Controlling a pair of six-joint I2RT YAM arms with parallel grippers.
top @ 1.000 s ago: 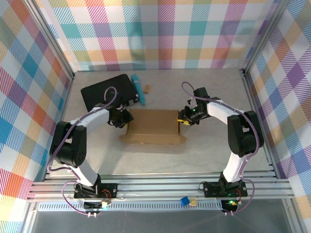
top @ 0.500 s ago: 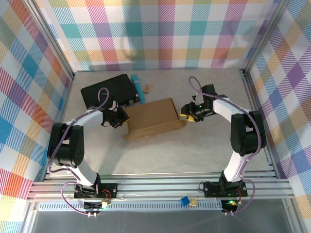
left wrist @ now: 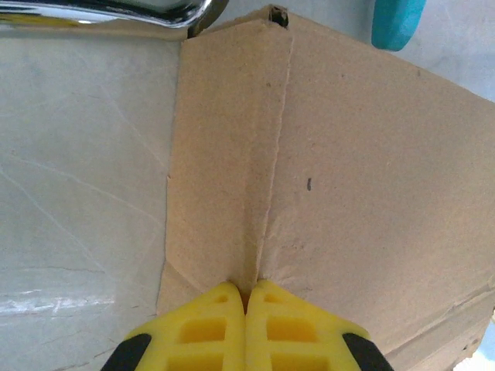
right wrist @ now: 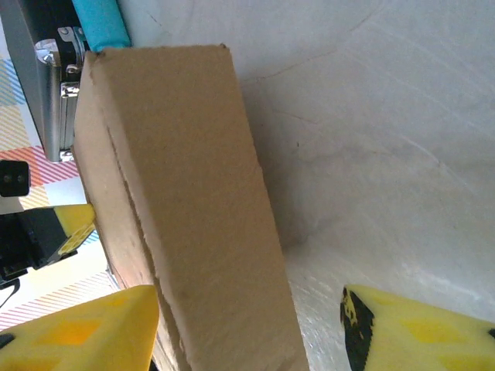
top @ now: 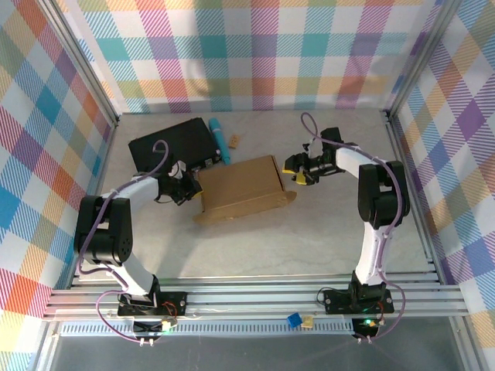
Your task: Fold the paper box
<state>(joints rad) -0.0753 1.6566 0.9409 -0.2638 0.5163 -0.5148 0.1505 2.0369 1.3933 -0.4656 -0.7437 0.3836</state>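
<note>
The paper box (top: 240, 189), a shallow brown cardboard mailer, lies closed and slightly skewed in the middle of the table. My left gripper (top: 188, 188) is at its left end, shut, with both yellow tips (left wrist: 246, 292) together and pressed against the crease where the box (left wrist: 348, 170) meets its side wall. At the right end my right gripper (top: 298, 171) stands open. Its fingers (right wrist: 85, 332) straddle the box's end wall (right wrist: 201, 193) without touching it. A loose flap pokes out at the box's near right corner.
A black rectangular case (top: 170, 147) with chrome latches lies just behind the box's left part. A teal cylinder (top: 220, 141) and a small tan scrap (top: 234, 141) lie beside it. Frame rails and checked walls bound the table.
The box has slid toward the back and turned a little counter-clockwise. My left gripper has closed at its left end. My right gripper has opened and drawn back from the right end.
</note>
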